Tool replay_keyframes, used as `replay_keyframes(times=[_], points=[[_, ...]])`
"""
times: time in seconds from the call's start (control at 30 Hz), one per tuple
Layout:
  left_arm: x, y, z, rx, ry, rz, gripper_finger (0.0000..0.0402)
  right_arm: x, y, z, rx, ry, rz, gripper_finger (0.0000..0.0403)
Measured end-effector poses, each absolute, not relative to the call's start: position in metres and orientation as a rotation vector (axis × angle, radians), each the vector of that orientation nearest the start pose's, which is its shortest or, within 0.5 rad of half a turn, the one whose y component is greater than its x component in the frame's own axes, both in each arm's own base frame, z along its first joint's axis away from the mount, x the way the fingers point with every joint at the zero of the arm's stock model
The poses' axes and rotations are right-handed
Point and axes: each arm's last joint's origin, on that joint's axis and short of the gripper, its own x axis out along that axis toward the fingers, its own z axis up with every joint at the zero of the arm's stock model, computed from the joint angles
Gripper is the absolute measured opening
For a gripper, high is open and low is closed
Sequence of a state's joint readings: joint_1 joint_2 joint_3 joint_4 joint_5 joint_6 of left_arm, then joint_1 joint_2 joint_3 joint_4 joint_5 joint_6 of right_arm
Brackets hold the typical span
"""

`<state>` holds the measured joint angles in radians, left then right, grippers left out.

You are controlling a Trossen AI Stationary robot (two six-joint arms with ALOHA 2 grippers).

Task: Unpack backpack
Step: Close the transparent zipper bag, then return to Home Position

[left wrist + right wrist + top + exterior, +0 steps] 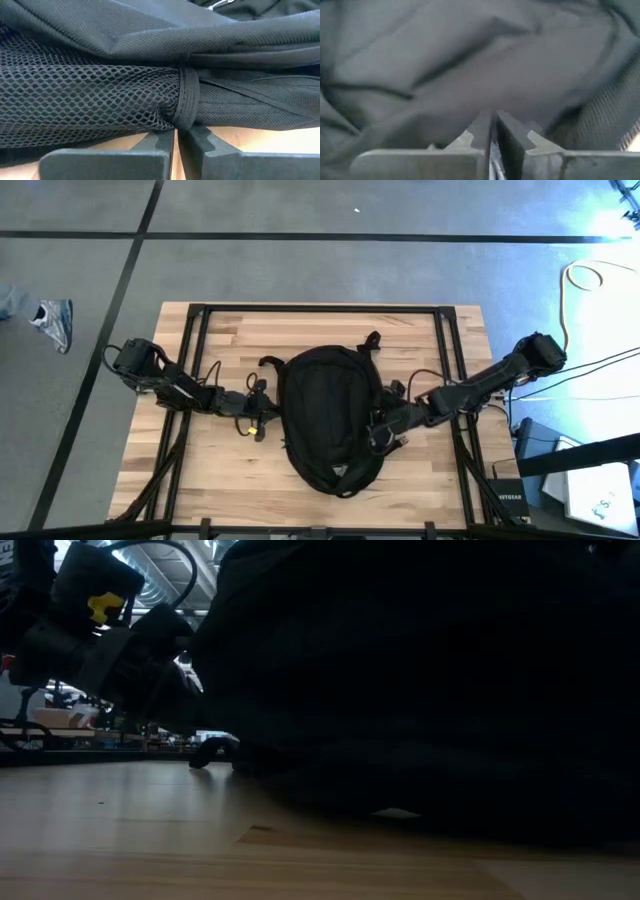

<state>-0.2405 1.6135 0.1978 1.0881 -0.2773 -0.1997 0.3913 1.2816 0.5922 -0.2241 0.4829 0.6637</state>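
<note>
The black backpack (325, 415) lies flat in the middle of the wooden table (230, 480), its narrow end toward the near edge, and it fills most of the low view (420, 690). My left gripper (270, 416) is shut at its left side, on the mesh side pocket (90, 95). My right gripper (377, 430) is shut at the backpack's right side, slanting down, with its fingertips (492, 120) against smooth black fabric (470, 65). A thin pale streak shows far back in the slit between the right fingers; I cannot tell what it is. My left gripper pinches the lower end of the black seam band (184, 117) that edges the mesh pocket, only at the fingertips (165, 137). The fingers come nearly level from the table's left. The mesh puckers toward them, and the backpack rests on the table. My right gripper has its shut fingertips against the fabric of the backpack's right side, slanting down from the table's right. I cannot tell whether it holds any fabric.
Black frame rails (195, 340) run along the table's left, right and far sides. The backpack's strap loops (268, 364) stick out at its far end. A person's shoe (52, 320) shows on the floor beyond the left edge. Cables (590, 280) lie on the floor to the right.
</note>
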Motion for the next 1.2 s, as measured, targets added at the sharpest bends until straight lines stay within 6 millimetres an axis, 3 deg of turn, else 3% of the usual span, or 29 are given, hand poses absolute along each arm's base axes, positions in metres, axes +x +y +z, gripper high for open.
replay_keyframes(times=[0.13, 0.3, 0.4, 0.63, 0.8, 1.03, 1.2], points=[[0.215, -0.045, 0.104, -0.117, 0.31, 0.064, 0.0001, 0.22, 0.07, 0.174, 0.222, 0.741, -0.346, 0.0066], [0.215, -0.045, 0.104, -0.113, 0.311, 0.062, 0.0001, 0.22, 0.069, 0.174, 0.207, 0.735, -0.367, 0.0165], [0.214, -0.045, 0.103, -0.098, 0.316, 0.056, 0.0001, 0.22, 0.072, 0.173, 0.242, 0.78, -0.285, 0.0226], [0.196, -0.038, 0.101, -0.121, 0.325, 0.051, 0.0001, 0.219, 0.074, 0.173, 0.261, 0.823, -0.203, 0.0333], [0.182, -0.035, 0.108, -0.133, 0.286, 0.047, 0.0001, 0.218, 0.073, 0.174, 0.225, 0.818, -0.207, 0.0351], [0.173, -0.033, 0.116, -0.138, 0.296, 0.041, 0.0004, 0.209, 0.069, 0.196, 0.232, 0.723, -0.191, 0.0333], [0.174, -0.033, 0.114, -0.108, 0.401, 0.067, 0.0059, 0.204, 0.067, 0.207, 0.248, 0.675, -0.176, 0.0324]])
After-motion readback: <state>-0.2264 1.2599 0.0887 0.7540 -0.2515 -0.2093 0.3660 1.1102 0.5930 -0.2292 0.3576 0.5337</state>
